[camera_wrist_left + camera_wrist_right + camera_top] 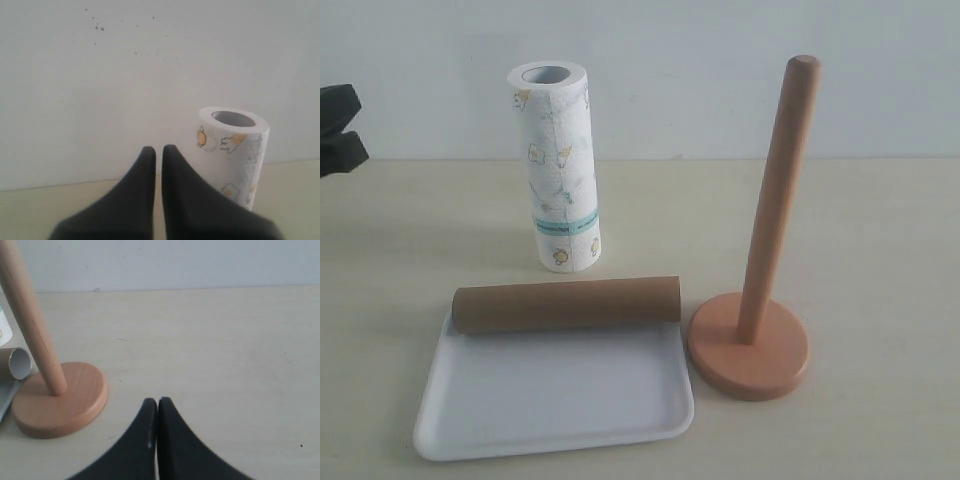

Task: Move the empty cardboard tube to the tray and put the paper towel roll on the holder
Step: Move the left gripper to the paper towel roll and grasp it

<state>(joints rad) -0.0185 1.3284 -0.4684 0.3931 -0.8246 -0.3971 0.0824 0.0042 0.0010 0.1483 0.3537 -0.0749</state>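
One paper towel roll [235, 155], upright, long axis vertical, just ahead of the left end effector [158, 150]; nearer arm, tips almost together, empty. One holder [60, 400] near the right end effector [157, 402], tips together, empty. One empty cardboard tube [565, 305] lying across one tray [550, 400] on the surface [880, 250].

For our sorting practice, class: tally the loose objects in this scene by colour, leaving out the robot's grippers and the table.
White: 2 (paper towel roll, tray)
Brown: 2 (cardboard tube, holder)
Total: 4
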